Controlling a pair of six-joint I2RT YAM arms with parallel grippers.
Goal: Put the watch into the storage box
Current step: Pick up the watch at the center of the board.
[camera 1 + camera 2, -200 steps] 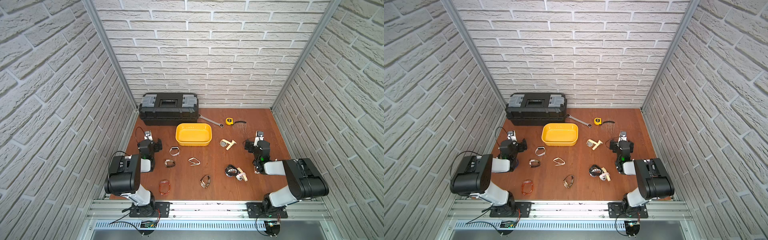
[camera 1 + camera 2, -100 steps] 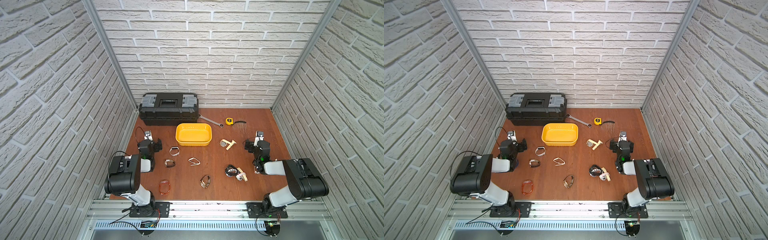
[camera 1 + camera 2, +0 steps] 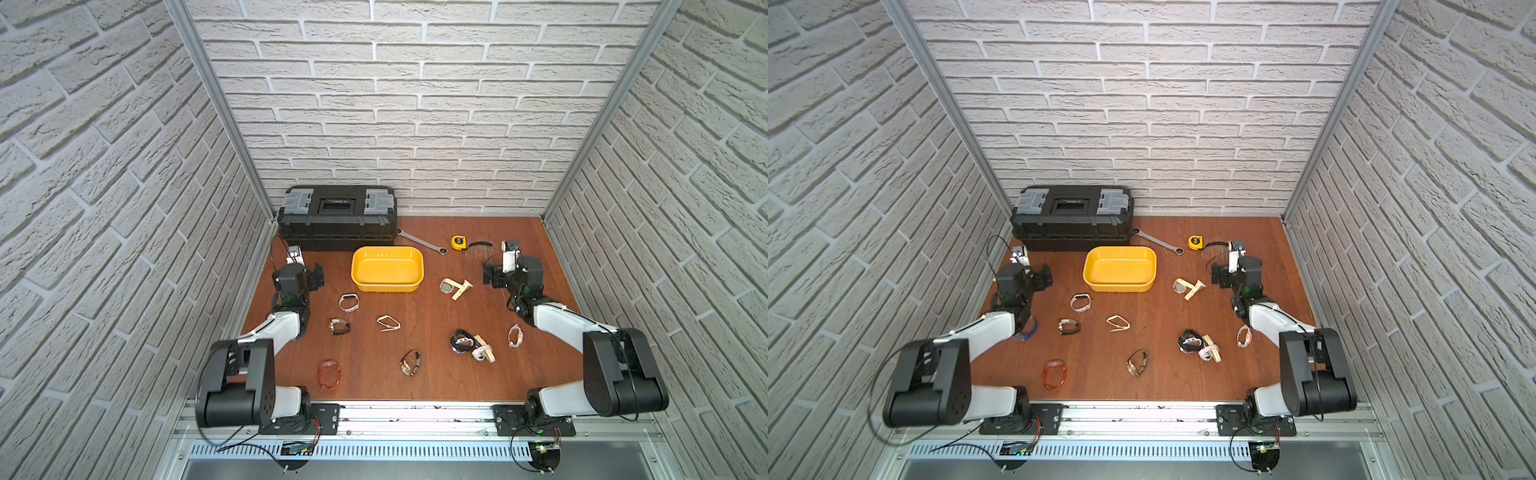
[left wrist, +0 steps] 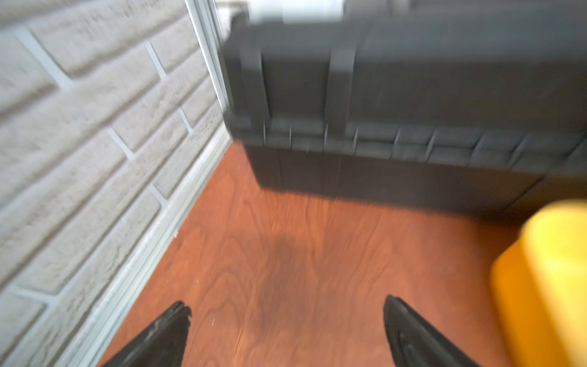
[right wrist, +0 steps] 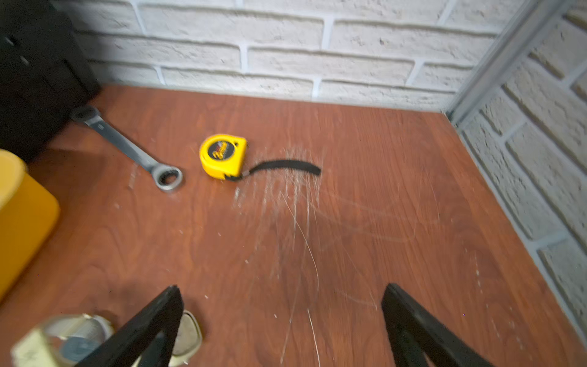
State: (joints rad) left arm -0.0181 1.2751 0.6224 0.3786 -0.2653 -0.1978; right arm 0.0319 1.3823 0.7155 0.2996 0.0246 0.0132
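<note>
Watch (image 5: 73, 341) with cream strap lies on the desk (image 3: 436, 386), just beside the right gripper (image 5: 281, 287), fingers released and empty, outside the yellow storage box (image 3: 386, 286). Left gripper (image 4: 286, 302) released too, near that box. Tape measure (image 5: 222, 154) label unreadable.

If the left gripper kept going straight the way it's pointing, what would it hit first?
Likely the black toolbox: ahead of the left gripper lies only bare table before it. If it pitches downward, the table comes first; depth unclear.
</note>
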